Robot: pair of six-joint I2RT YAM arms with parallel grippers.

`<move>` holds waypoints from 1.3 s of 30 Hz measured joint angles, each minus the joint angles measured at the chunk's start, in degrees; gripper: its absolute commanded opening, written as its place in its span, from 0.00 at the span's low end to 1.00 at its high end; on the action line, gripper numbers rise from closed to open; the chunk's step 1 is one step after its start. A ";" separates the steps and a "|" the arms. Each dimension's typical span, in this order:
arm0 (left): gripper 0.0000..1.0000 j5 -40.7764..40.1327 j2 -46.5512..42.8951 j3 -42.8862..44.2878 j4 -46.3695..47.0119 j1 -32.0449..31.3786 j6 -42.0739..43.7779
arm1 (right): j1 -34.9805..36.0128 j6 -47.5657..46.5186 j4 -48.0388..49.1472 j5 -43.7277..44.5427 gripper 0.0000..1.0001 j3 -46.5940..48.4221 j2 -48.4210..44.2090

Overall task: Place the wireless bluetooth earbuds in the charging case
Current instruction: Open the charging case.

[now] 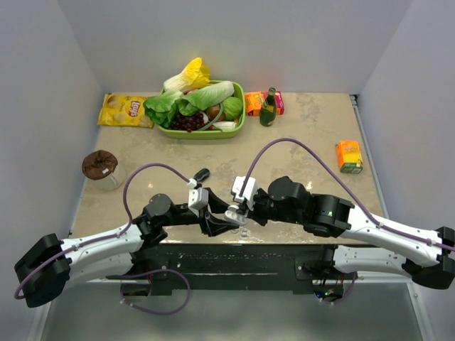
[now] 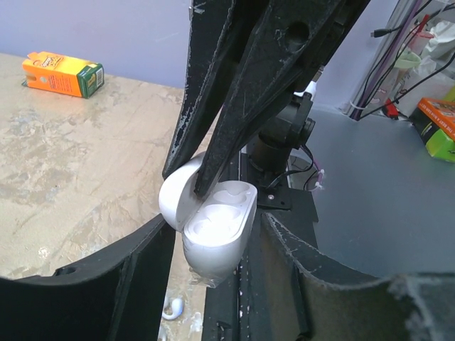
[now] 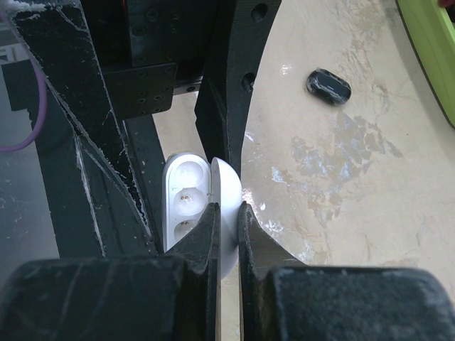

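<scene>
The right tool (image 3: pixel 227 212) is nearly closed, pinching the lid (image 3: pixel 226 181) of the open white oval plastic charging case (image 3: pixel 183 197). The left tool (image 2: pixel 217 226) is part open around the case's bottom half. A tiny whitish earbud (image 2: pixel 173 307) lies on the beige table (image 2: pixel 71 163), at the bottom of the left wrist view.

Glossy white oval plastic charging case (image 2: pixel 217 238), lid hinged open, two round wells showing contacts, raised above the desk's near edge at its middle, tiny whitish-translucent earbud (image 2: pixel 173 307) on the desk beneath.
</scene>
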 measured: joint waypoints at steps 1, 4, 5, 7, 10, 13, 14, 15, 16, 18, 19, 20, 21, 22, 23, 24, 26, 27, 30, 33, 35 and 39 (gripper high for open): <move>0.55 -0.07 0.00 0.00 0.09 0.00 -0.15 | 0.00 0.00 0.02 0.00 0.00 0.00 0.00; 0.55 -0.22 0.04 0.00 0.39 0.04 -0.20 | 0.00 0.00 0.02 0.11 0.00 0.00 -0.02; 0.55 -0.28 0.04 0.00 0.50 0.04 -0.22 | 0.00 0.00 0.09 0.13 0.00 0.00 -0.07; 0.53 -0.31 0.04 -0.02 0.68 0.11 -0.24 | 0.00 0.00 0.20 0.15 0.00 0.00 -0.22; 0.53 -0.35 0.07 -0.02 0.79 0.20 -0.28 | 0.00 0.02 0.46 0.17 0.00 0.00 -0.61; 0.54 -0.39 0.26 -0.02 1.03 0.26 -0.35 | 0.00 0.04 0.52 0.17 0.00 0.00 -0.87; 0.54 -0.39 0.28 -0.02 1.05 0.24 -0.37 | 0.00 0.04 0.57 0.15 0.00 0.00 -0.92; 0.53 -0.39 0.28 -0.02 1.07 0.24 -0.37 | 0.00 0.04 0.66 0.15 0.00 0.00 -0.92; 0.52 -0.42 0.28 -0.02 1.09 0.24 -0.39 | 0.00 0.07 0.70 0.15 0.00 0.00 -0.92; 0.49 -0.46 0.31 -0.02 1.09 0.26 -0.42 | 0.00 0.09 0.76 0.17 0.00 0.00 -0.92; 0.48 -0.46 0.31 -0.02 1.09 0.24 -0.55 | 0.00 0.09 0.81 0.20 0.00 0.00 -0.92; 0.47 -0.44 0.31 -0.02 1.09 0.24 -0.68 | -0.02 0.09 0.81 0.20 0.00 0.00 -0.92; 0.43 -0.44 0.31 -0.02 1.09 0.24 -0.74 | -0.02 0.09 0.83 0.22 0.00 0.00 -0.92; 0.40 -0.39 0.31 -0.02 1.09 0.24 -0.79 | -0.02 0.09 0.85 0.24 0.00 0.00 -0.92; 0.37 -0.24 0.31 -0.02 1.09 0.24 -0.96 | -0.02 0.04 0.85 0.31 0.00 0.00 -0.92; 0.33 -0.20 0.28 -0.02 1.09 0.24 -1.16 | -0.07 0.02 0.85 0.33 0.00 0.00 -0.92; 0.21 0.00 0.28 -0.02 1.07 0.24 -1.31 | -0.07 -0.07 0.90 0.26 0.00 0.00 -0.92; 0.16 0.17 0.28 -0.02 1.09 0.24 -1.40 | -0.07 -0.20 0.87 0.20 0.00 0.00 -0.92; 0.00 0.39 0.26 -0.02 1.14 0.24 -1.73 | -0.07 -0.52 0.85 0.11 0.00 0.00 -0.92; 0.00 0.39 0.26 -0.02 1.11 0.24 -1.79 | -0.07 -0.63 0.83 0.00 0.00 0.00 -0.87; 0.00 0.37 0.26 -0.04 1.11 0.24 -1.79 | -0.07 -0.68 0.83 -0.02 0.00 0.00 -0.85; 0.00 0.31 0.17 -0.46 1.70 0.24 -1.79 | -0.04 -0.63 0.85 -0.04 0.01 0.00 -0.85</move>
